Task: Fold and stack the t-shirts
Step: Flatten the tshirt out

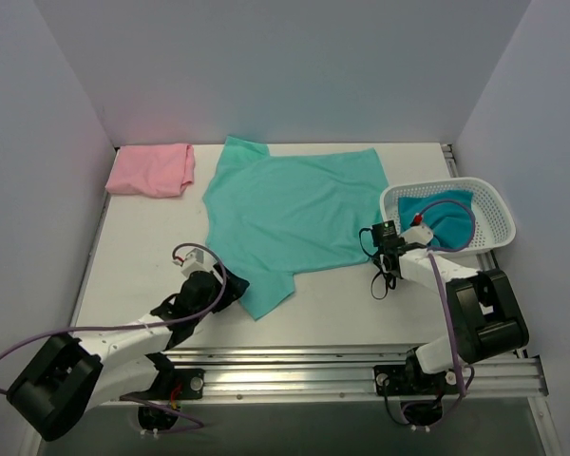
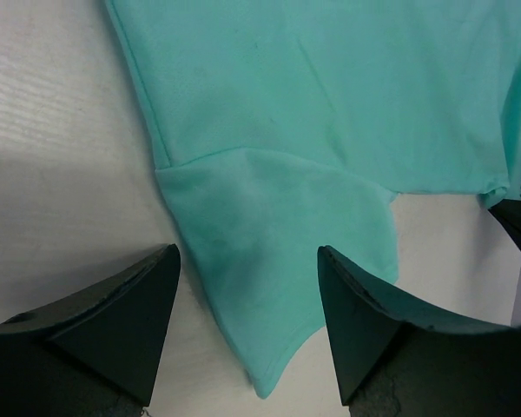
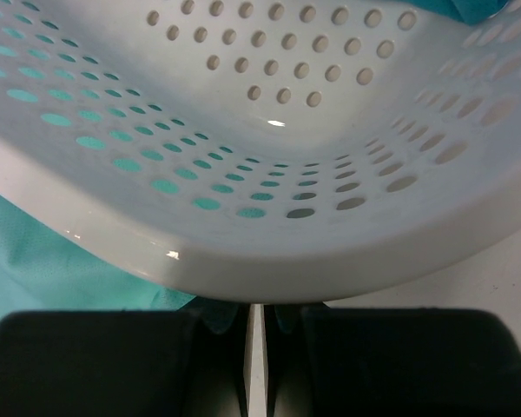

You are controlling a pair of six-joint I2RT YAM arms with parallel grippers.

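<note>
Left gripper [image 2: 247, 252] open, straddling near sleeve [image 2: 269, 208] of mint-green tee [image 1: 290, 214], which lies flat mid-table, unfolded. Right gripper [image 3: 256, 313] closed against white mesh basket [image 1: 444, 182]. Pink tee [image 1: 152, 171] folded far-left; teal tee [image 1: 437, 215] in basket. Roughly one of three done.

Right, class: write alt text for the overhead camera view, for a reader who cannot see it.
A mint-green t-shirt lies spread out on a white table, with the left gripper at its near sleeve. A folded pink t-shirt sits at the far left corner, and a darker teal t-shirt lies in a white basket on the right.
</note>
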